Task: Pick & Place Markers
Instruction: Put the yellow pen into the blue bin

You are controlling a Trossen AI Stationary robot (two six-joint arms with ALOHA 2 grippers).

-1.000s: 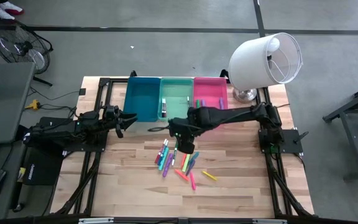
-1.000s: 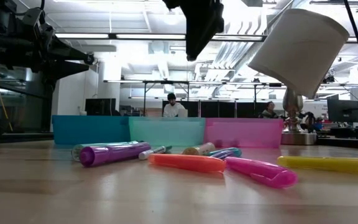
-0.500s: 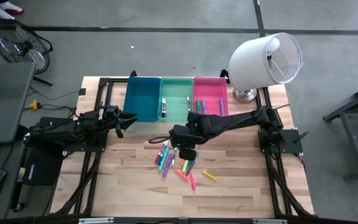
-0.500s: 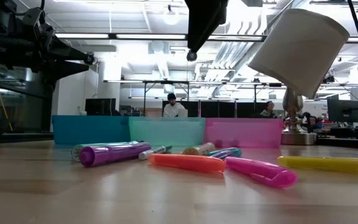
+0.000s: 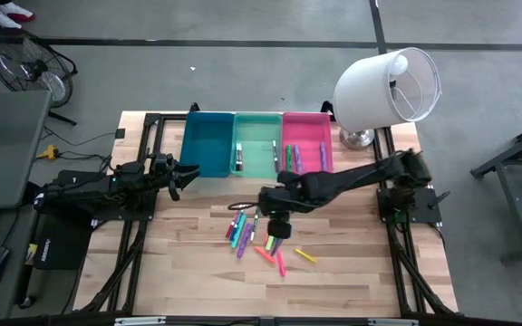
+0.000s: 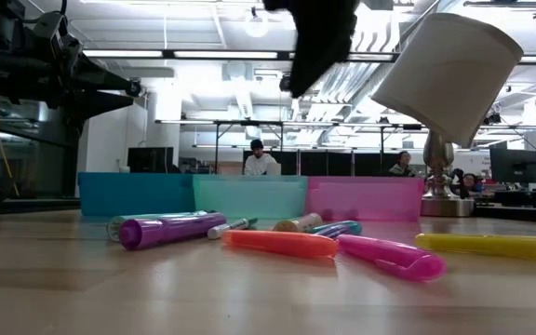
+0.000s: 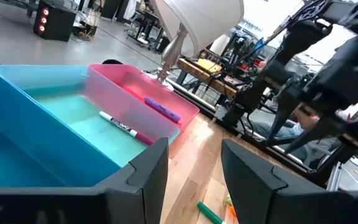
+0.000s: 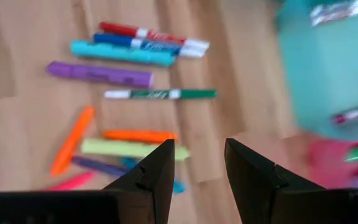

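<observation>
Several markers point(image 5: 256, 237) in pink, purple, green, orange, yellow and teal lie flat and loosely scattered on the wooden table, in front of the bins. The right wrist view shows them spread out: a purple marker point(image 8: 99, 73), a green-and-white one point(image 8: 160, 94), an orange one point(image 8: 138, 135). My right gripper point(image 5: 276, 217) hangs open above the pile, pointing steeply down, with nothing between its fingers point(image 8: 199, 171). My left gripper point(image 5: 176, 174) waits open and level at the table's left, near the blue bin.
A blue bin point(image 5: 208, 143), a mint bin point(image 5: 257, 136) and a pink bin point(image 5: 306, 136) stand in a row at the far edge. The mint and pink ones hold a few markers. A white lamp point(image 5: 388, 86) stands at the back right. People sit in the room beyond.
My right gripper has moved a little toward the table's near edge above the scattered markers and sunk slightly, its arm stretching out lower. It stays open. The markers and my left arm have kept still.
</observation>
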